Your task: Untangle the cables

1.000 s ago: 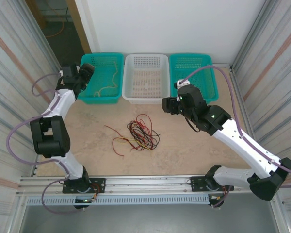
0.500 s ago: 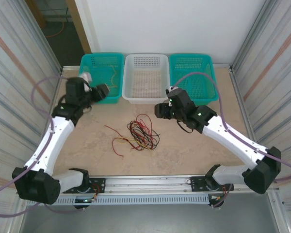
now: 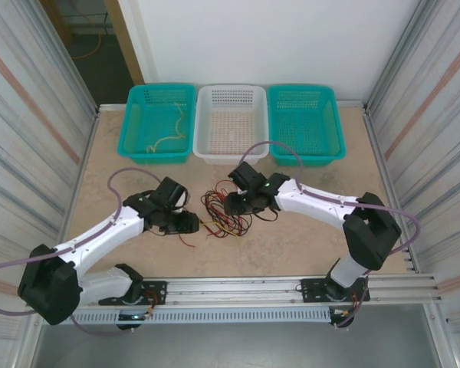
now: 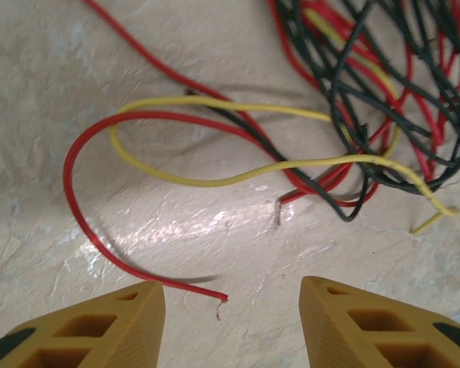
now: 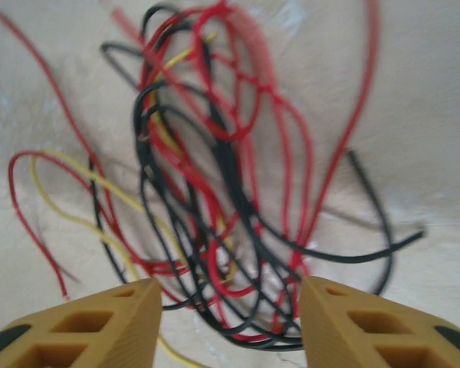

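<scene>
Fingers (image 4: pixel 100 330) of the left gripper (image 4: pixel 230 297) are seen spread apart, with nothing pinched between them. Only table (image 4: pixel 46 92) and the cut end of a red wire show in the gap. It is the same on the other side: the right gripper (image 5: pixel 228 295) is held with its fingers parted and nothing is clamped, though loops of the knot are seen just ahead of its tips.

The cables (image 3: pixel 226 213) are found on the table on the near side of the white basket (image 3: pixel 231 126), well apart from it, in one loose knot of red, black and yellow. Seen from above, the right gripper is placed over the knot, straight in front of the white basket. The left gripper is set to the near left of that basket, just beside the knot's edge.

Now the relation that matters. In the left wrist view a red wire (image 4: pixel 70 199) is curled out of the knot in an open loop. Its cut end (image 4: pixel 222 296) is laid almost midway between the left fingertips, just ahead of them. A yellow wire (image 4: pixel 215 182) is looped beyond it, farther from the fingers.

That free red end is judged the nearest take, and the left gripper the arm for it. One catch is noted: the last stretch of the wire runs from finger to finger rather than across the gap. A plain close may therefore push it endwise, and a small turn of the wrist is likely called for first.
</scene>
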Controlling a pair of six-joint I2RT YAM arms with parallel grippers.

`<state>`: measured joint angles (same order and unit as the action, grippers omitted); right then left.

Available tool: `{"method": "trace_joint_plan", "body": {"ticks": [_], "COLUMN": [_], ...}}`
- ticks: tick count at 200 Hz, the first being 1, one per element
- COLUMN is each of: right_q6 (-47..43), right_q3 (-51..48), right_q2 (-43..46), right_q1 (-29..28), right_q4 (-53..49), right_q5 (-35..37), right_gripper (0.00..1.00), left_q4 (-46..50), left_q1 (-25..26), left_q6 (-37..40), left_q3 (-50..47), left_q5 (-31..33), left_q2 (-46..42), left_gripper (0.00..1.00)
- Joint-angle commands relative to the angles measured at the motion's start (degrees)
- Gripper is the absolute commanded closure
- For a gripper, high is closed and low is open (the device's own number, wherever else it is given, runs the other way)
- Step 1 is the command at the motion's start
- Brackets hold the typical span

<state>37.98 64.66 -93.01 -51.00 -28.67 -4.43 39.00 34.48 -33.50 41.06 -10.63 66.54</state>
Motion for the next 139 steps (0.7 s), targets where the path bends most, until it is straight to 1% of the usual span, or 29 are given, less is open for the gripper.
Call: {"method": "trace_joint_plan", "body": {"ticks": [1,8,17,38,52,74,97,118,139], "right_q6": [-2.1,-3.0,-4.1,-6.7,-8.0,-10.0,-11.6,-12.2,-12.6], "right_q3": [4.8,5.9,7.3,10.1,11.2,12.3,12.6,12.5,12.9], "right_q2": [-4.3,-5.9,-7.8,-11.0,-12.5,-14.2,-15.2,-15.4,-15.6], "right_q1": [-2.6,-3.3,-4.1,-5.4,-5.6,-5.7,-6.2,-6.2,-5.8], "right_q4": [-0.8,-1.5,-2.6,-5.2,-6.6,-8.2,-9.6,-10.1,-10.2], "right_q5": [-3.1,-3.4,-3.2,-1.6,-0.8,-1.4,-2.0,-1.6,-2.5], "right_gripper": [0.59,0.61,0.62,0.62,0.60,0.59,0.63,0.70,0.71], "left_q4": [1.2,0.5,-0.1,-1.2,-1.2,-1.0,-1.2,-1.6,-2.2], "left_q1": [-0.7,-1.8,-3.7,-7.7,-9.5,-11.3,-12.6,-13.5,-14.3], "left_q6": [-4.8,-5.0,-5.4,-5.9,-5.9,-6.0,-6.4,-6.6,-6.7], "left_q3": [-1.1,-1.3,-1.4,-1.7,-1.5,-1.3,-1.3,-1.2,-0.8], "left_q5": [2.6,2.1,0.6,-2.2,-3.3,-4.3,-5.0,-5.7,-6.3], "left_q2": [-1.7,-2.6,-3.6,-5.2,-6.0,-6.9,-7.8,-8.0,-7.8], "left_gripper": [0.49,0.48,0.47,0.47,0.47,0.47,0.47,0.47,0.47]}}
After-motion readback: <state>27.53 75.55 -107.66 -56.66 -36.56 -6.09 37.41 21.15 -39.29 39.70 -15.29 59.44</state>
